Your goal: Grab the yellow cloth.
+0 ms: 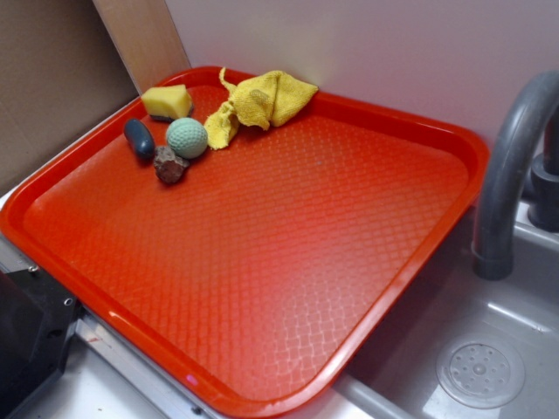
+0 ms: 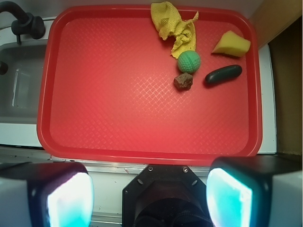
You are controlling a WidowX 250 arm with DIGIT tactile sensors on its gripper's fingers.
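One likely slip: with the gripper [image 2: 150,198] spread wide and empty at the bottom of the wrist view, a reach for the yellow cloth [image 2: 174,26], bunched at the red tray's [image 2: 142,137] top rim, could bump the touching green ball [image 2: 189,61].

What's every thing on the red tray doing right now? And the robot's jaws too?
yellow cloth: crumpled, at the tray's far rim, not held
green ball: resting beside the cloth
yellow sponge: lying in the corner
dark oblong thing: lying flat
brown rock: resting by the ball
red tray: mostly bare
gripper: jaws apart, holding nothing
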